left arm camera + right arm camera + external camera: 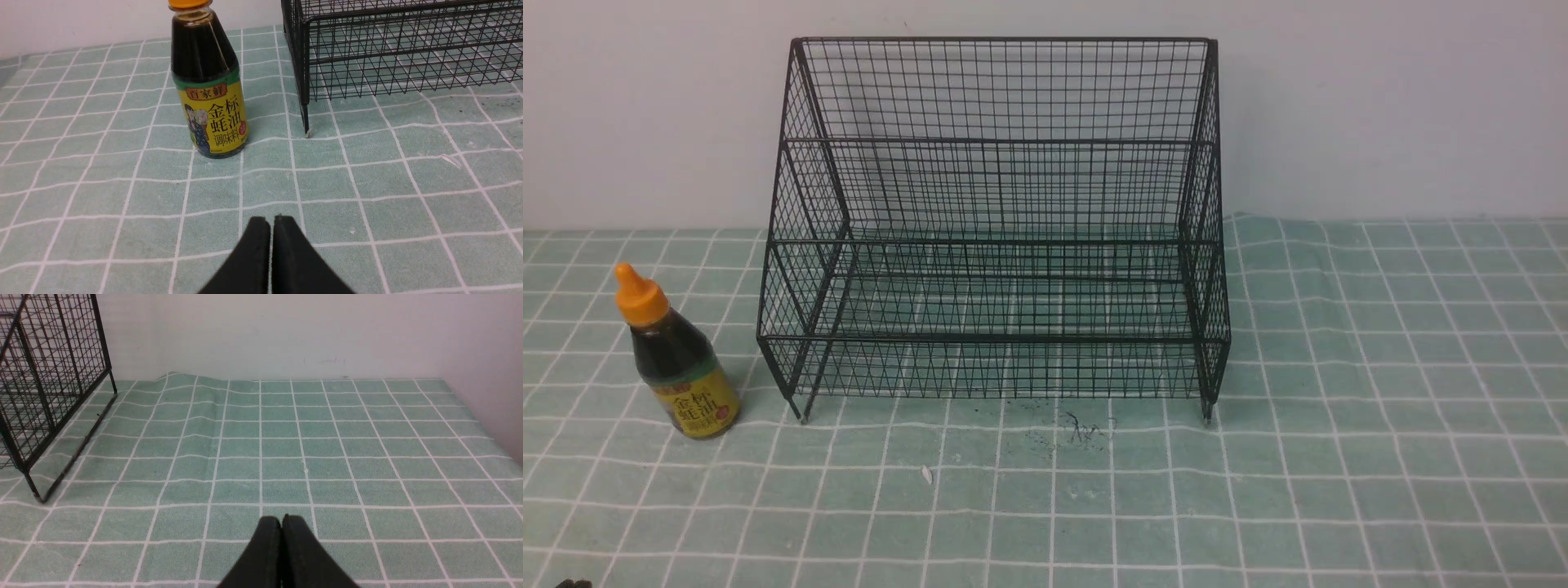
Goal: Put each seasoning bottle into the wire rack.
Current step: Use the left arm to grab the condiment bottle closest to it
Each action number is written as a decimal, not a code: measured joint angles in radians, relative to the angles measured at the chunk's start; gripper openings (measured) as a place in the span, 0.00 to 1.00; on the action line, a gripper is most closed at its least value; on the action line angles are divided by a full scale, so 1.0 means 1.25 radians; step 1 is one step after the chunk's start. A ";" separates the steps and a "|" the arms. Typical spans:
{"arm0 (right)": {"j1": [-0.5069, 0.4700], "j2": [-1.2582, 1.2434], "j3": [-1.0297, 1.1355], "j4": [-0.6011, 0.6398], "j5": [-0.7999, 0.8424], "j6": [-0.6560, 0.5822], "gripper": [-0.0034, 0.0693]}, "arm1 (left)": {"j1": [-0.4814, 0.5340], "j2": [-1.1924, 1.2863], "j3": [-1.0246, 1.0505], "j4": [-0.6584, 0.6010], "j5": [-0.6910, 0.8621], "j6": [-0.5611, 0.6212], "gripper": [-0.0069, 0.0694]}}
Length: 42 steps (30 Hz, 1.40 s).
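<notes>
Looking forward from between the arms: one oyster-sauce bottle (678, 359) upright on the green-checked bench (1380, 425), outside the one black wire rack (1005, 220), just beside its left front leg. Dark specks (1086, 429) and one white fleck (926, 474) in front of the rack. From the left wrist: left claw (271, 228) pressed together, apart from the bottle (210, 94) ahead. From the right wrist: right claw (281, 528) tips together, well apart from a rack corner (49, 375).

Wire rack (1005, 242) stands on tablecloth (1339, 457), back toward wall (1380, 106); seasoning bottle (676, 359) upright on tablecloth, just left of rack's front left leg, not touching; left gripper (270, 221) before rack's left corner, robot-side of bottle; right gripper (281, 520) off rack's right side.
</notes>
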 joint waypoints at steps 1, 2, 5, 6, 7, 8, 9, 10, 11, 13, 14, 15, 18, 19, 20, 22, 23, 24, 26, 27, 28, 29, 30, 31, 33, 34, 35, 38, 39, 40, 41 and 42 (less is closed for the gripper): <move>0.000 0.000 0.000 0.000 0.000 0.000 0.03 | 0.000 0.000 0.000 0.000 0.000 0.000 0.08; 0.000 0.000 0.000 0.000 0.000 0.000 0.03 | 0.000 0.000 0.000 0.000 0.000 0.000 0.08; 0.000 0.000 0.000 0.000 0.000 0.000 0.03 | 0.000 0.000 0.000 0.000 0.000 0.000 0.08; 0.000 0.000 0.000 0.000 0.000 0.000 0.03 | 0.000 0.000 0.000 0.000 0.000 0.000 0.08; 0.000 0.000 0.000 0.000 0.000 0.000 0.03 | 0.000 0.000 0.000 0.000 0.000 0.000 0.08; 0.000 0.000 0.000 0.000 0.000 0.000 0.03 | 0.000 0.000 0.000 0.000 0.000 0.000 0.08; 0.000 0.000 0.000 0.000 0.000 0.000 0.03 | 0.000 0.000 0.000 0.000 0.000 0.000 0.08; 0.000 0.000 0.000 0.000 0.000 0.000 0.03 | 0.000 0.000 0.000 0.000 0.000 0.000 0.08; 0.000 0.000 0.000 0.000 0.000 0.000 0.03 | 0.000 0.000 0.000 0.000 0.000 0.000 0.08; 0.000 0.000 0.000 0.000 0.000 0.000 0.03 | 0.000 0.000 0.000 0.000 0.000 0.000 0.08; 0.000 0.000 0.000 0.000 0.000 0.000 0.03 | 0.000 0.000 0.000 0.000 0.000 0.000 0.08; 0.000 0.000 0.000 0.000 0.000 0.000 0.03 | 0.000 0.000 0.000 0.000 0.000 0.000 0.08; 0.000 0.000 0.000 0.000 0.000 0.000 0.03 | 0.000 0.000 0.000 0.000 0.000 0.000 0.08; 0.000 0.000 0.000 0.000 0.000 0.000 0.03 | 0.000 0.000 0.000 0.000 0.000 -0.004 0.08; 0.000 0.000 0.000 0.000 0.000 0.000 0.03 | 0.000 0.000 0.000 0.000 0.000 -0.004 0.08; 0.000 0.000 0.000 0.000 0.000 0.000 0.03 | 0.000 0.000 0.000 0.006 0.000 -0.004 0.08; 0.000 0.000 0.000 0.000 0.000 0.000 0.03 | 0.000 0.000 0.000 0.006 -0.002 -0.008 0.08; 0.000 0.000 0.000 0.000 0.000 0.000 0.03 | 0.000 0.000 0.000 0.003 -0.006 -0.013 0.08; 0.000 0.000 0.000 0.000 0.000 0.000 0.03 | 0.000 0.000 0.001 -0.034 -0.041 -0.052 0.08; 0.000 0.000 0.000 0.000 0.000 0.000 0.03 | 0.000 0.000 0.001 -0.071 -0.076 -0.082 0.08; 0.000 0.000 0.000 0.000 0.000 0.000 0.03 | 0.000 0.000 0.001 -0.078 -0.082 -0.082 0.08; 0.000 0.000 0.000 0.000 0.000 0.000 0.03 | 0.000 0.000 0.001 -0.131 -0.126 -0.120 0.08; 0.000 0.000 0.000 0.000 0.000 0.000 0.03 | 0.000 0.000 0.001 -0.137 -0.139 -0.128 0.08; 0.000 0.000 0.000 0.000 0.000 0.000 0.03 | 0.000 0.000 0.001 -0.175 -0.185 -0.146 0.08; 0.000 0.000 0.000 0.000 0.000 0.000 0.03 | 0.000 0.000 0.001 -0.215 -0.258 -0.157 0.08; 0.000 0.000 0.000 0.000 0.000 0.000 0.03 | 0.000 0.000 0.001 -0.236 -0.309 -0.161 0.08; 0.000 0.000 0.000 0.000 0.000 0.000 0.03 | 0.000 0.000 0.001 -0.250 -0.366 -0.165 0.08; 0.000 0.000 0.000 0.000 0.000 0.000 0.03 | 0.000 0.000 -0.048 -0.254 -0.438 -0.169 0.08; 0.000 0.000 0.000 0.000 0.000 0.000 0.03 | 0.000 0.000 -0.079 -0.240 -0.422 -0.168 0.08; 0.000 0.000 0.000 0.000 0.000 0.000 0.03 | 0.000 0.002 -0.097 -0.237 -0.409 -0.168 0.08; 0.000 0.000 0.000 0.000 0.000 0.000 0.03 | 0.000 0.017 -0.158 -0.216 -0.355 -0.167 0.08; 0.000 0.000 0.000 0.000 0.000 0.000 0.03 | 0.000 0.045 -0.225 -0.195 -0.275 -0.165 0.08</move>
